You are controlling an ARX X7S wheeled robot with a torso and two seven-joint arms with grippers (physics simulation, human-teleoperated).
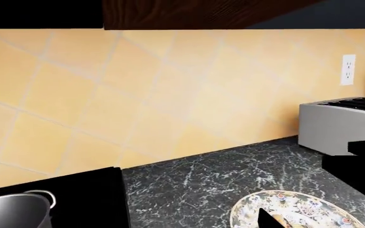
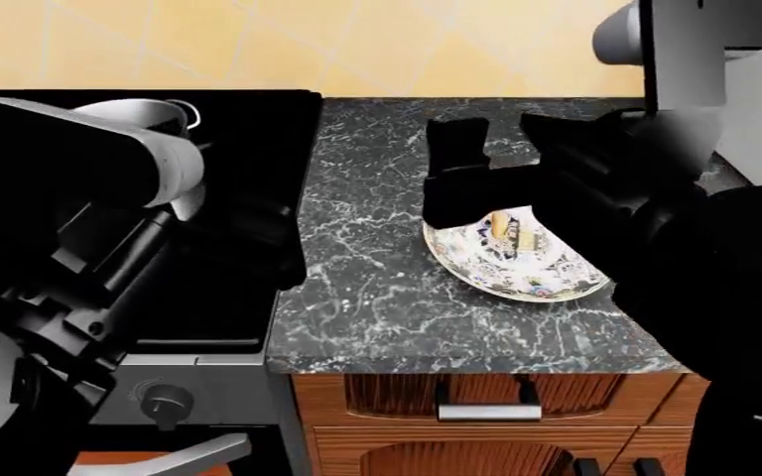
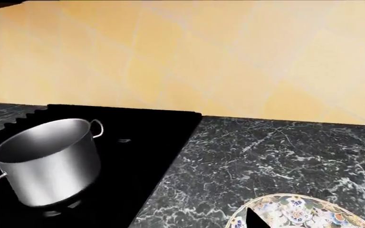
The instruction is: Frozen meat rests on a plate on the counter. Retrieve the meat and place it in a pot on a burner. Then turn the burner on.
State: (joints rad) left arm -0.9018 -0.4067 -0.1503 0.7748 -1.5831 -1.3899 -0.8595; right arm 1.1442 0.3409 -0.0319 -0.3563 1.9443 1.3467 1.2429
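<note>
The step in hand is fetching the meat (image 2: 524, 235), which lies on the plate (image 2: 487, 270) right of the pot (image 3: 46, 159). The right gripper (image 2: 487, 164) hovers over the plate, jaws apart and empty. Next it needs to descend squarely onto the chunk. I cannot tell the left gripper's state.

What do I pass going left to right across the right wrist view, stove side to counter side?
Steel stockpot on the black stove top → dark marble counter → floral plate at the lower edge.
</note>
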